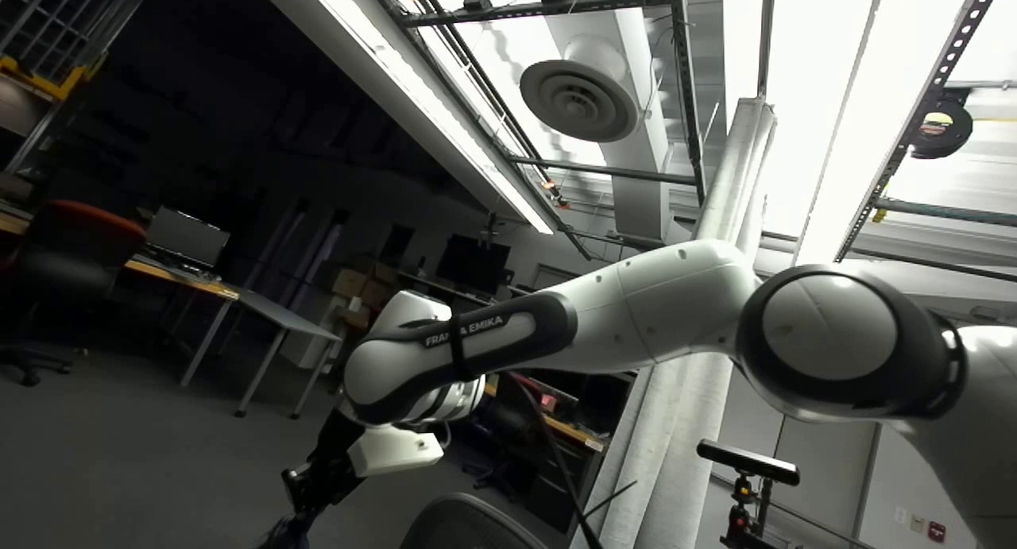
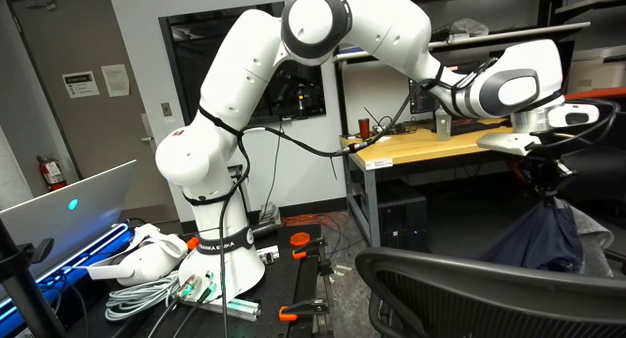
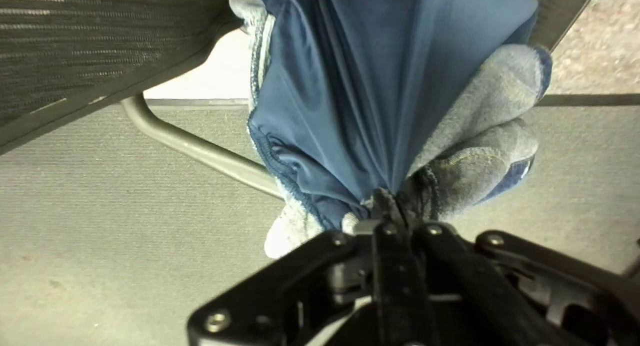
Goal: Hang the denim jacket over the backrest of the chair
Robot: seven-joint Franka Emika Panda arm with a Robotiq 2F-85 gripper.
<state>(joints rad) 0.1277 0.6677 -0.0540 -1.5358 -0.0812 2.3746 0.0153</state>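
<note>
The denim jacket hangs bunched from my gripper, dark blue lining and pale grey denim showing, in an exterior view [image 2: 543, 240] and in the wrist view [image 3: 360, 100]. Only its top shows in an exterior view [image 1: 288, 533]. My gripper [image 3: 395, 206] is shut on the jacket; it also shows in both exterior views [image 1: 306, 501] [image 2: 547, 193]. The chair's dark mesh backrest [image 2: 489, 299] stands in front of the jacket's lower part and hides its bottom. The backrest also shows in the wrist view [image 3: 100, 50], left of the jacket. I cannot tell whether they touch.
A curved tube [image 3: 200, 153] runs under the jacket in the wrist view. A wooden desk [image 2: 415, 145] with a cup and bottle stands behind the arm. A red-topped chair [image 2: 596, 94] is behind the gripper. A laptop [image 2: 73, 201] and headset [image 2: 146, 262] lie by the robot base.
</note>
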